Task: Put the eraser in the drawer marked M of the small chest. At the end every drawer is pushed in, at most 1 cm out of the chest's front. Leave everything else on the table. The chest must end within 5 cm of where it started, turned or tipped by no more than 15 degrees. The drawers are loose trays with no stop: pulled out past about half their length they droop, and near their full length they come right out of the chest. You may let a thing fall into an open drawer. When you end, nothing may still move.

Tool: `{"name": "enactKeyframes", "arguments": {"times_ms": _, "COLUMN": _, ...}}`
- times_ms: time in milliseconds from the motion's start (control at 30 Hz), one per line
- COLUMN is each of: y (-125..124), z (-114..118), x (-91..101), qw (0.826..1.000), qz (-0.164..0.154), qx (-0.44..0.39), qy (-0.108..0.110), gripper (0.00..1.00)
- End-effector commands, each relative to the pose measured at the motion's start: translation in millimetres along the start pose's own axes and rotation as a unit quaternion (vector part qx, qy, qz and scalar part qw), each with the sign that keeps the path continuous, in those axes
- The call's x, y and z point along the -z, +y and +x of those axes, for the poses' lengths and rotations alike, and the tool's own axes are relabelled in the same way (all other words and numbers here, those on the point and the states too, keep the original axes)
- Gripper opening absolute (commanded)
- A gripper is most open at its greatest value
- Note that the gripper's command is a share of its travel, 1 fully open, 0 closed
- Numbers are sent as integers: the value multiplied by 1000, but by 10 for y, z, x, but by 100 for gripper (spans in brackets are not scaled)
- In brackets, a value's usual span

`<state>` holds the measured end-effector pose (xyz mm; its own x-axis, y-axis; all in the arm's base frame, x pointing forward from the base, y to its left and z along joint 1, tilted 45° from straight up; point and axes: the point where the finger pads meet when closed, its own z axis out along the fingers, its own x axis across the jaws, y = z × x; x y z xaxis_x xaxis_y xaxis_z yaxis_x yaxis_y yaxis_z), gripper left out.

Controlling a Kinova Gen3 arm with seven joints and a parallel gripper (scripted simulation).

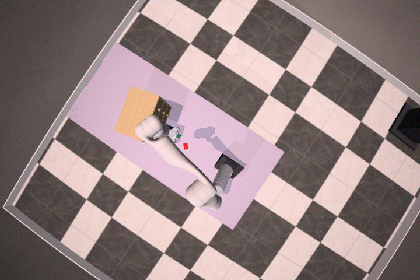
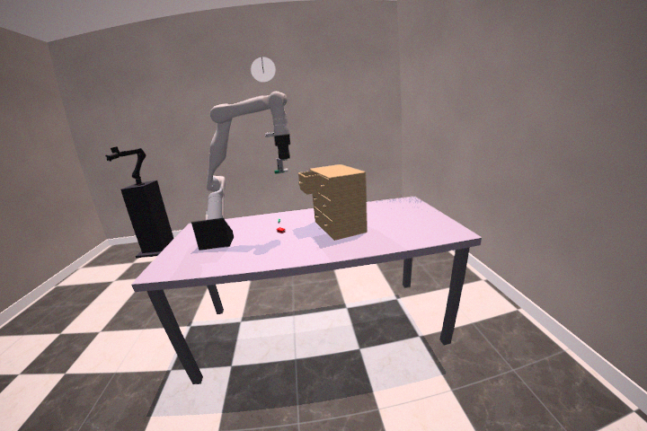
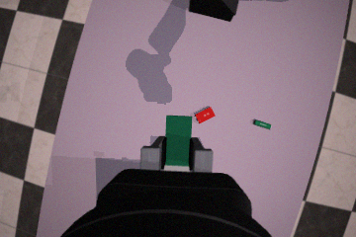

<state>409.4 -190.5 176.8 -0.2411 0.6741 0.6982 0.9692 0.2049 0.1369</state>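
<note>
1. From where I stand, the pale arm (image 1: 184, 161) (image 2: 249, 106) arches above the pink tabletop (image 1: 101, 76) (image 2: 401, 224) (image 3: 265, 59), its gripper (image 1: 174, 133) (image 2: 280, 169) (image 3: 177, 148) pointing down.
2. The fingers are closed on the green-and-white eraser (image 1: 178, 136) (image 2: 278, 171) (image 3: 178, 138), one on each side; its green end sticks out past them in the wrist view. It's up in the air, well clear of the tabletop.
3. Right of centre in the exterior view stands the wooden chest (image 1: 134, 112) (image 2: 352, 203), upright. The eraser is outside it, to the left of it there.
4. One upper drawer (image 2: 305, 183) juts out of the chest's front, on the far side as I see it. I can't make out its letter. In the top view the arm covers that spot.
5. A small red block (image 1: 185, 146) (image 2: 280, 230) (image 3: 205, 115) lies near the middle of the tabletop.
6. A slim green piece (image 2: 279, 221) (image 3: 262, 124) lies apart from it, toward the right in the wrist view.
7. On the back wall hangs a round white clock (image 2: 262, 69).
</note>
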Motion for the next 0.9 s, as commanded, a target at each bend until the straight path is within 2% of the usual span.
{"name": "enactKeyframes", "arguments": {"times_ms": 0, "y": -6, "z": 7, "x": 28, "qw": 1000, "qz": -4, "qx": 2, "qy": 1, "gripper": 45}}
{"name": "enactKeyframes", "arguments": {"times_ms": 133, "y": -7, "z": 7, "x": 23, "qw": 1000, "qz": -19, "qx": 3, "qy": 2, "gripper": 45}}
{"name": "enactKeyframes", "arguments": {"times_ms": 267, "y": -10, "z": 7, "x": 16, "qw": 999, "qz": -50, "qx": 3, "qy": 2, "gripper": 45}}
{"name": "enactKeyframes", "arguments": {"times_ms": 333, "y": -10, "z": 7, "x": 16, "qw": 999, "qz": -50, "qx": 3, "qy": 2, "gripper": 45}}
{"name": "enactKeyframes", "arguments": {"times_ms": 400, "y": -13, "z": 7, "x": 11, "qw": 997, "qz": -71, "qx": 3, "qy": 2, "gripper": 45}}
{"name": "enactKeyframes", "arguments": {"times_ms": 600, "y": -19, "z": 6, "x": -5, "qw": 986, "qz": -164, "qx": 3, "qy": 3, "gripper": 45}}
{"name": "enactKeyframes", "arguments": {"times_ms": 833, "y": -34, "z": 16, "x": -49, "qw": 954, "qz": -299, "qx": 5, "qy": 7, "gripper": 45}}
{"name": "enactKeyframes", "arguments": {"times_ms": 867, "y": -34, "z": 16, "x": -49, "qw": 954, "qz": -299, "qx": 5, "qy": 7, "gripper": 45}}
